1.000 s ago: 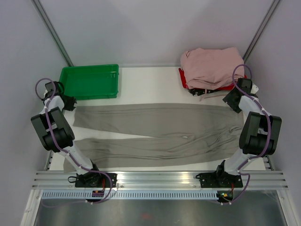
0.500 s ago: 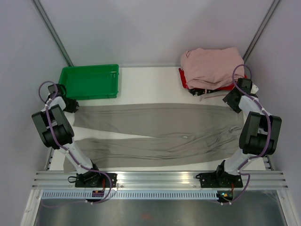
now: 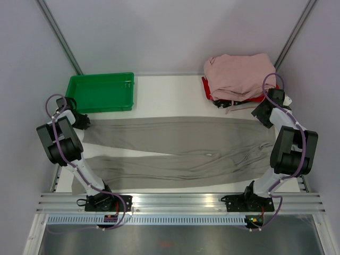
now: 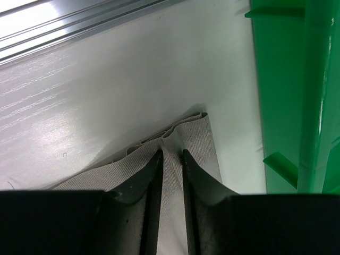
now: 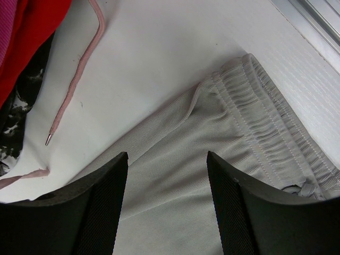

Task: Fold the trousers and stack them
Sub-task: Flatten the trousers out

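My left gripper (image 4: 170,154) pinching a leg hem of the trousers (image 3: 175,146) beside the green tray (image 4: 297,79), my right gripper (image 5: 167,156) spread wide over the waistband (image 5: 265,106).

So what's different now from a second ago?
The left tool nudged in to the end of the far leg of the trousers and pinched shut on its hem. The right tool stayed open over the waistband. The trousers, green tray and pink clothes pile did not move.
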`<state>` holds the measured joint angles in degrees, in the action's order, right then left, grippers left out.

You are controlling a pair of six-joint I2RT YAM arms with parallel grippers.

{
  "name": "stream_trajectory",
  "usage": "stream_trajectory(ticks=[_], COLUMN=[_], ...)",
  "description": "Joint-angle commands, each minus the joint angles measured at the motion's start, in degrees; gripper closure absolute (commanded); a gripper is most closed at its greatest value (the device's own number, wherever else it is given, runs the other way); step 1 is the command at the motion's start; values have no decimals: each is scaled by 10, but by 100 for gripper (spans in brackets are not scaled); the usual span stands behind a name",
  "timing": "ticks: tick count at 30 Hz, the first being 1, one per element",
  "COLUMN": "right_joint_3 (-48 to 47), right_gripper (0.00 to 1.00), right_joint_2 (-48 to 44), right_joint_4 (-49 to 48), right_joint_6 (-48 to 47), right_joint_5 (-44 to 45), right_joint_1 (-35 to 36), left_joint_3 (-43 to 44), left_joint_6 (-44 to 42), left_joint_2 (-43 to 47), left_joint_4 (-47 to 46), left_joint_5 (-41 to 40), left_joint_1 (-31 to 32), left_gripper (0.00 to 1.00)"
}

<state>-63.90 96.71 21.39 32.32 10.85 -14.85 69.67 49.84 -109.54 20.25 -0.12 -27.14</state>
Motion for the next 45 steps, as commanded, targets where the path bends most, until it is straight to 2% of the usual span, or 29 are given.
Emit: stream_trajectory(ticks=[1, 13, 21, 38, 43, 44, 45], right_joint_3=[-19, -12, -13, -13, -14, -15, -15], right_gripper=[32, 32, 32, 32, 32, 32, 32], right_joint_2=[-11, -21, -21, -20, -20, -20, -20], right_joint_4=[0, 3, 1, 0, 1, 0, 1], right_joint_6=[1, 6, 5, 6, 6, 6, 6], right_joint_5=[10, 15, 13, 11, 11, 11, 12], right_joint_1=[0, 0, 0, 0, 0, 0, 0], left_joint_3=[5, 13, 23, 25, 25, 23, 22], left_joint_6=[22, 23, 21, 26, 29, 30, 30], left_joint_2=[-11, -10, 4, -4, -11, -10, -10], left_joint_4=[-32, -33, -35, -42, -43, -43, -44], left_joint_5=[-13, -4, -1, 10, 5, 5, 4], left_joint_1=[1, 1, 1, 0, 1, 0, 1], left_gripper=[74, 76, 71, 72, 78, 81, 90])
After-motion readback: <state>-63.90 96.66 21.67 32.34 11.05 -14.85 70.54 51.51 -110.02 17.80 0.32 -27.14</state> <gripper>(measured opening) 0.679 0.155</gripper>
